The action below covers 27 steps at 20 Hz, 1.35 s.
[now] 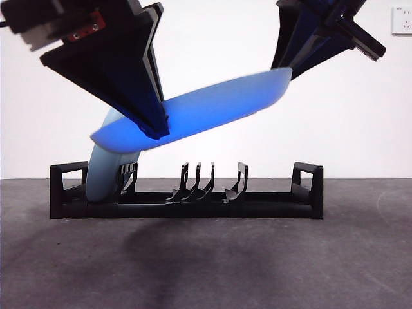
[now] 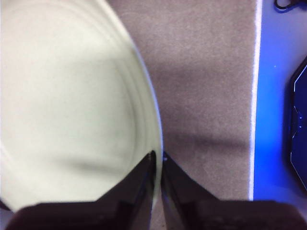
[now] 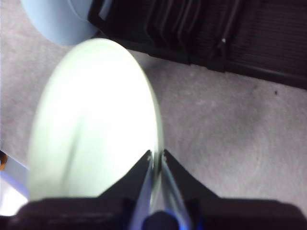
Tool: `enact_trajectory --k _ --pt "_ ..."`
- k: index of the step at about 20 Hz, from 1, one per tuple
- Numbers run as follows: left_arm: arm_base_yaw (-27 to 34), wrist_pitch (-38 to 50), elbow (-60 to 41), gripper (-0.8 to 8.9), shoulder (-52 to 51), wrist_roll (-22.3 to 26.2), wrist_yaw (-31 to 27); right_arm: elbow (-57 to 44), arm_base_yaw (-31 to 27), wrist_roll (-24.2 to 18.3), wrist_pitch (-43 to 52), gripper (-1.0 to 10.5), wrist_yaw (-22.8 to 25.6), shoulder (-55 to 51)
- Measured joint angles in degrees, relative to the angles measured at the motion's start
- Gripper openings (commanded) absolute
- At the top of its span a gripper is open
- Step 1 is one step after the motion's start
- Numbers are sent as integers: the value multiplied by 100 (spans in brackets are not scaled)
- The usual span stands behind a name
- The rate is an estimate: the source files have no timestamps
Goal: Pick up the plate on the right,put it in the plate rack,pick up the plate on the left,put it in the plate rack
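Both grippers pinch one plate (image 1: 206, 109), left gripper (image 2: 158, 158) and right gripper (image 3: 157, 155), fingers narrow on opposite rims, holding it tilted above the rack (image 1: 187, 199). One pale plate (image 1: 103, 174) already stands at the rack's end (halfway, I'd say); this second one remains to be slotted.

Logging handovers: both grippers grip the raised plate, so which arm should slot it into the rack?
Probably the left. Its gripper clamps the plate's rim; the right gripper is starting to open.
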Motion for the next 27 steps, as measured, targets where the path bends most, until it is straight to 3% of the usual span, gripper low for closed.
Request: enact_trajectory --k 1,4,9,14,19,22,27 --pt "2 42 0 -9 0 -42 7 0 -50 -4 35 292 -4 -68" --pt "28 236 -9 -9 13 -111 142 0 -210 -4 177 319 179 -404" --pt "195 1351 -9 -9 13 -520 866 0 -417 -31 603 314 1537 -1335" --pt "1375 3143 -9 -9 61 -1561 2774 2 -485 -96 824 312 2347 -2162" --pt "2638 4732 70 -9 605 -3189 4496 2 -485 -101 839 312 2358 -2511" --pt "2898 4752 426 -9 1012 -3617 4638 2 -485 -109 835 312 2356 -2509" --pt "3134 4651 1158 -9 1685 -3827 4693 2 -485 -109 835 312 2356 -2503"
